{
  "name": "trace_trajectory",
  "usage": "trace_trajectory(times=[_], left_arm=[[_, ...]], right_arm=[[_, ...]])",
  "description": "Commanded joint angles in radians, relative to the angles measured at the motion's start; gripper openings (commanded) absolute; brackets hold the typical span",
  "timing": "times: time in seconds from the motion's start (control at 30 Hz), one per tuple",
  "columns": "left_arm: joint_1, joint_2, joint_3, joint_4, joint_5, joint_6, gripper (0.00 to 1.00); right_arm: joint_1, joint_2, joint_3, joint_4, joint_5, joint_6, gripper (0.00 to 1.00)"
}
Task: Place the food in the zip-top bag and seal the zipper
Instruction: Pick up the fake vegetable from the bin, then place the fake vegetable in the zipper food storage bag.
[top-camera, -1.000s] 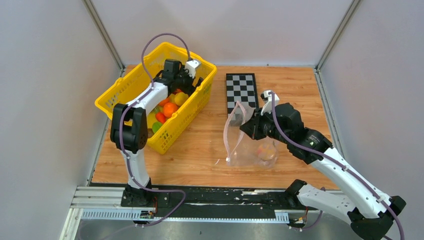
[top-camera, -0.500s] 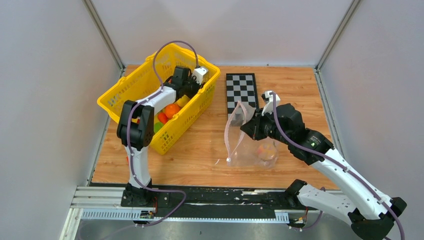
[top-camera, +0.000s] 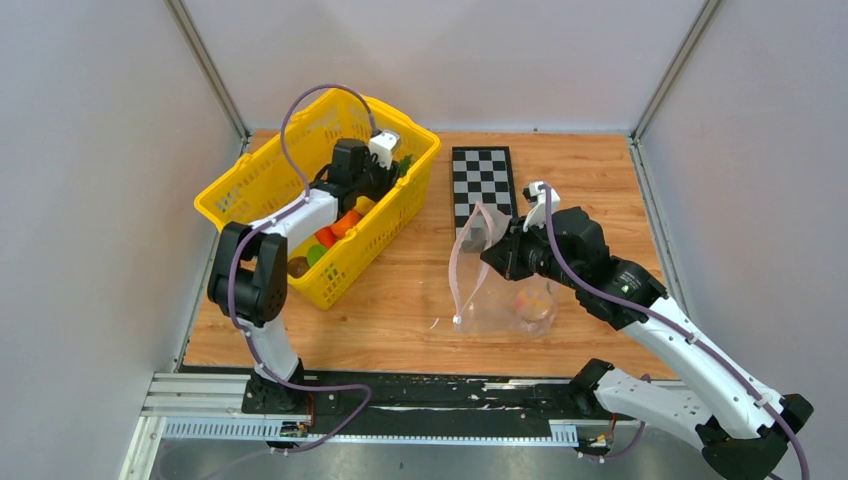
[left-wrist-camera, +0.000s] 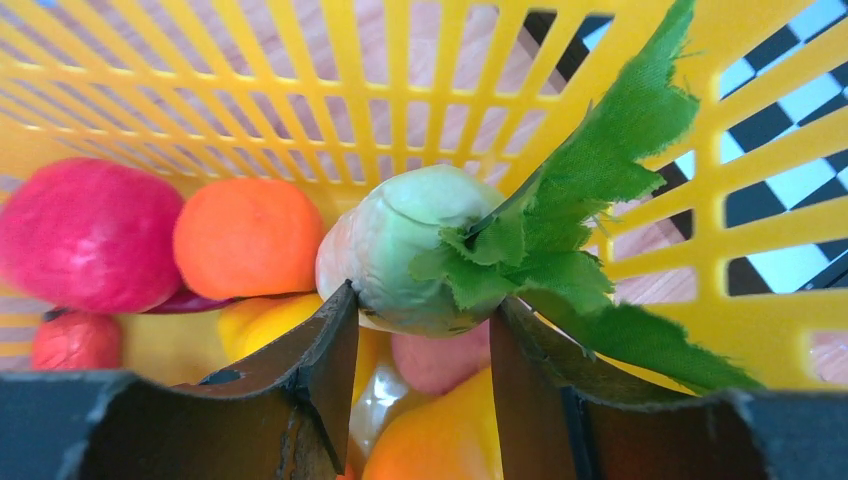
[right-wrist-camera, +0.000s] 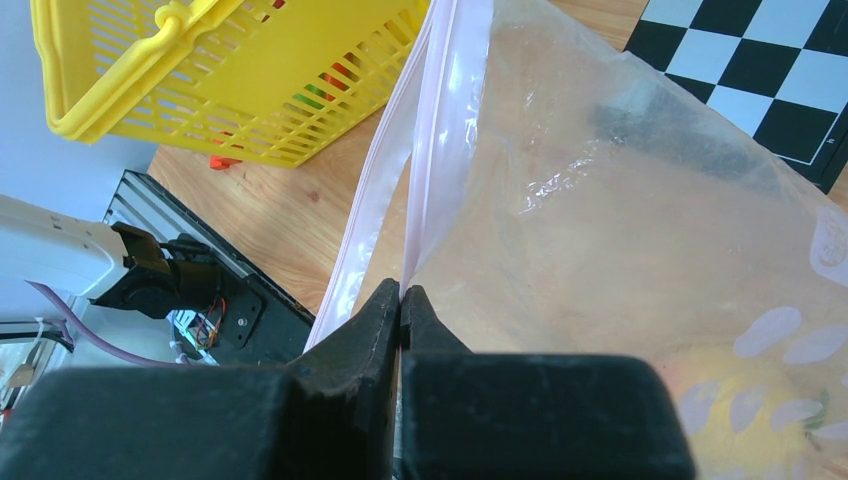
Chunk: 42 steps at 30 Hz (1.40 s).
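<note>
Grasping pale leafy toy turnip, left gripper sits inside yellow basket; right gripper clenched on zipper of zip-top bag.

Your left arm and right arm: white shell links, black joint housings, black bases. Note a purple-grey cable looping off the left one and a second cable of the same colour along the right. You have a white camera block at each wrist. Left fingers and right fingers are matte black and wedge-tipped.
</note>
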<state>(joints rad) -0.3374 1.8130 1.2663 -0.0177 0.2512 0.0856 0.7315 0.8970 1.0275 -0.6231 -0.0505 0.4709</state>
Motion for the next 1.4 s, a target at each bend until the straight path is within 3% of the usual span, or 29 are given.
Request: trace_trajectory(times=[0.0,0.53,0.8,1.03,1.13,1.37], left_arm=[[0.006,-0.125,-0.015,0.077,-0.056,-0.076,0.36],[0.045,-0.423,-0.194,0.15,-0.015,-0.235,0.38],[0.047,-0.586,-0.208,0.124,-0.048,-0.233,0.4],[0.047,-0.715,-0.205,0.167,0.183,-0.365,0.42],[0.046,-0.756,-0.235,0.245,0.302,-0.439,0.42],[0.034,-0.831,-0.37,0.491,0.426,-0.655,0.43]], right_arm=[[-0.003,-0.004,0.005,0.037,0.011,0.014,0.0],[-0.003,0.019,-0.002,0.055,0.005,0.009,0.0],[-0.003,0.023,-0.002,0.068,0.006,0.014,0.0],[-0.002,0.022,-0.013,0.095,0.018,0.029,0.0],[-0.003,0.021,-0.02,0.113,0.02,0.038,0.0],[-0.003,0.025,-0.025,0.124,0.026,0.048,0.0]])
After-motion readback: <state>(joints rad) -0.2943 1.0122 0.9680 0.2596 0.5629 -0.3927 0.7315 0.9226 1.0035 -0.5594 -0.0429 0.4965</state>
